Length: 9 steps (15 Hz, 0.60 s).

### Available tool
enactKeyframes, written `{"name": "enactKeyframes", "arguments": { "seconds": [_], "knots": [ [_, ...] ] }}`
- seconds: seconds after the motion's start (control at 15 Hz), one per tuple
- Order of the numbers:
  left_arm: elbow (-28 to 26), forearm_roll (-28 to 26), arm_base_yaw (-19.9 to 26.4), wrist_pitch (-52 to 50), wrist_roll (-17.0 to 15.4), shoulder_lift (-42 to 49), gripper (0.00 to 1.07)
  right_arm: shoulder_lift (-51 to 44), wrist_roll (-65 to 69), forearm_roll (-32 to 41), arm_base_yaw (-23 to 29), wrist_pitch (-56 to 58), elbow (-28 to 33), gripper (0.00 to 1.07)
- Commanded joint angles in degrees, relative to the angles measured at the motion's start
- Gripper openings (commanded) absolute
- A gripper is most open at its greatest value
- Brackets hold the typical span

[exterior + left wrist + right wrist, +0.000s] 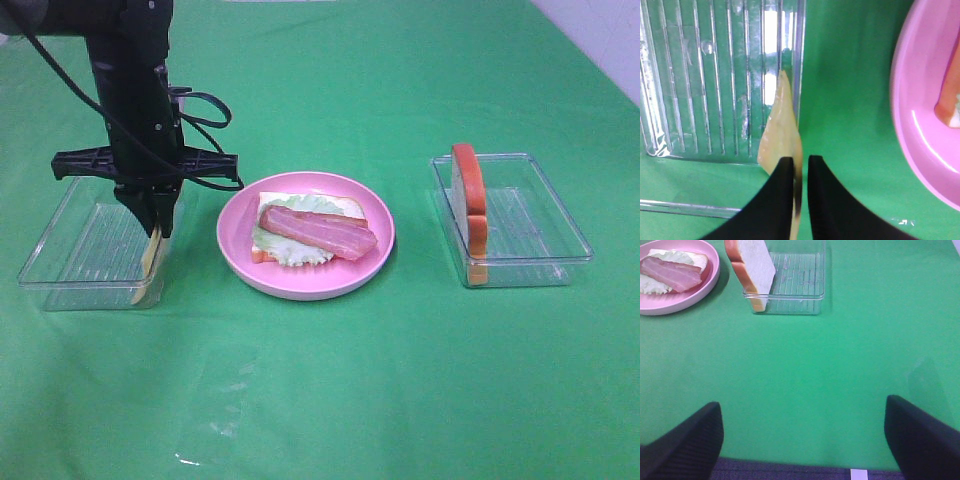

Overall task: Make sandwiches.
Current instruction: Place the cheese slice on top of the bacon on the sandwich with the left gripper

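A partial sandwich (pixel 305 232) lies on the pink plate (pixel 240 255): a bread slice, pale green lettuce and a bacon strip on top; it also shows in the right wrist view (pixel 671 270). My left gripper (pixel 155 222) is shut on a thin yellow cheese slice (pixel 781 122), held on edge at the right rim of the left clear tray (pixel 80 245). A second bread slice (pixel 470 210) stands upright in the right clear tray (pixel 530 215); it also shows in the right wrist view (pixel 752 270). My right gripper (pixel 802 440) is open and empty, far from the tray.
Green cloth covers the table. The plate (pixel 925 130) lies just right of the left tray (pixel 700 75). A faint clear film patch (pixel 215 415) lies on the cloth at the front.
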<state>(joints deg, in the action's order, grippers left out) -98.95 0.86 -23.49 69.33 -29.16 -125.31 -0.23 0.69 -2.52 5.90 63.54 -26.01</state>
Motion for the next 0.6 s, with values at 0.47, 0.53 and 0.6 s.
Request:
{"name": "enactKeyframes", "arguments": {
  "seconds": [0.47,0.53,0.6],
  "knots": [
    [-1.43,-0.4,-0.11,6.47,2.23,0.06,0.0,-1.6,-0.11,0.06,-0.11,-0.29,-0.23,0.84],
    [-2.06,-1.26,-0.11,6.47,3.27,0.4,0.0,-1.6,-0.11,0.06,-0.11,-0.29,-0.23,0.84],
    [-2.81,-2.18,-0.11,6.47,3.55,0.74,0.0,-1.6,-0.11,0.06,-0.11,-0.29,-0.23,0.84]
  ]
}}
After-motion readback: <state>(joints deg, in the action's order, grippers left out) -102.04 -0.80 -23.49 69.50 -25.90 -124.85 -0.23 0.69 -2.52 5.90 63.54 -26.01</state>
